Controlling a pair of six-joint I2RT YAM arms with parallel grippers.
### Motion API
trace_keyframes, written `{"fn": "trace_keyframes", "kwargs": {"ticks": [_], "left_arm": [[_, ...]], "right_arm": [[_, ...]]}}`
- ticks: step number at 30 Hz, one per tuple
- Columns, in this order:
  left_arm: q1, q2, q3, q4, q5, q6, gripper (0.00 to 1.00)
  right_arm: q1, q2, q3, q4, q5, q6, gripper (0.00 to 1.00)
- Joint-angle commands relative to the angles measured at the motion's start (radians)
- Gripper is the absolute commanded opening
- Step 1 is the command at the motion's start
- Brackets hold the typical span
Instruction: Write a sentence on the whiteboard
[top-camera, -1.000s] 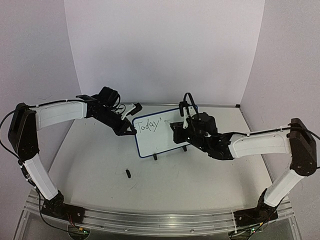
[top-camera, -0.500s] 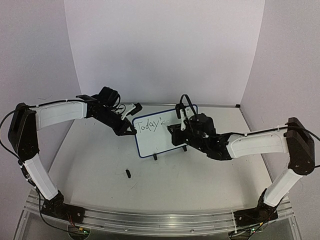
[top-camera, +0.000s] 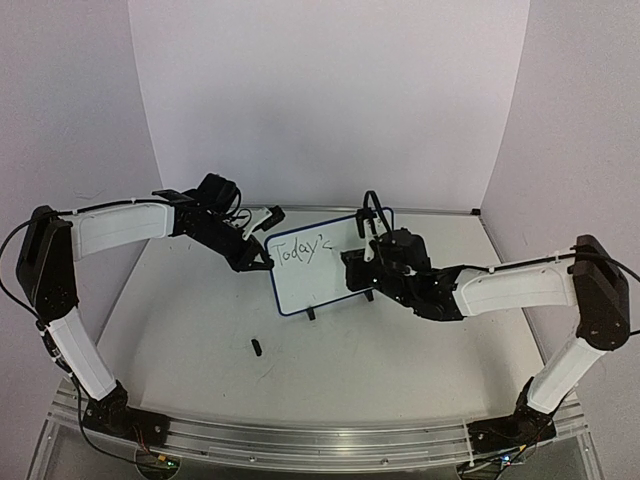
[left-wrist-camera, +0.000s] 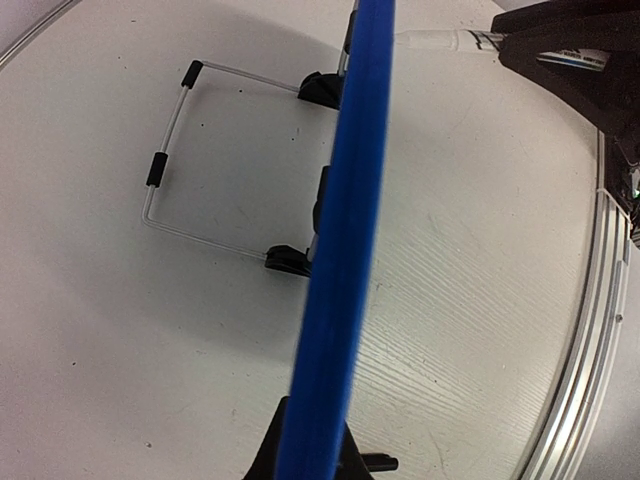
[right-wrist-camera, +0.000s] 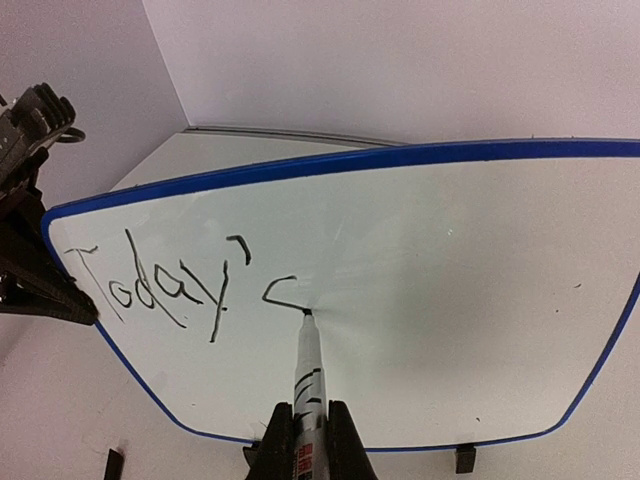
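Blue-rimmed whiteboard (top-camera: 305, 285) standing tilted back, black handwritten sentence (right-wrist-camera: 170, 285) at upper left (reads "Today'", s half-drawn)

In the right wrist view the black-and-white marker pen (right-wrist-camera: 307, 375) runs off the bottom edge, its label too blurred to read, and the small rectangular blue-rimmed whiteboard (right-wrist-camera: 450, 300) loses its upper right corner to the picture's edge. From above, the right gripper (top-camera: 358, 268) covers the whiteboard's right part and hides the marker pen. The left wrist view shows the whiteboard only edge-on, a blurred blue band, writing face hidden. The tiny black piece (top-camera: 256, 348) is too small to identify.
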Motion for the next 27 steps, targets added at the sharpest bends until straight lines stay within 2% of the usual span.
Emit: {"fn": "trace_keyframes", "kwargs": {"ticks": [1,15,27], "left_arm": [[-0.008,0.039,0.016,-0.044,-0.065,0.033,0.0],[-0.008,0.042,0.017,-0.044,-0.064,0.033,0.0],[-0.01,0.041,0.016,-0.046,-0.067,0.033,0.0]], "right_arm": [[-0.005,-0.014,-0.007,-0.017,0.062,0.015,0.0],[-0.006,0.002,0.015,-0.02,-0.059,-0.012,0.0],[-0.005,-0.018,0.008,0.044,-0.133,-0.009,0.0]]}}
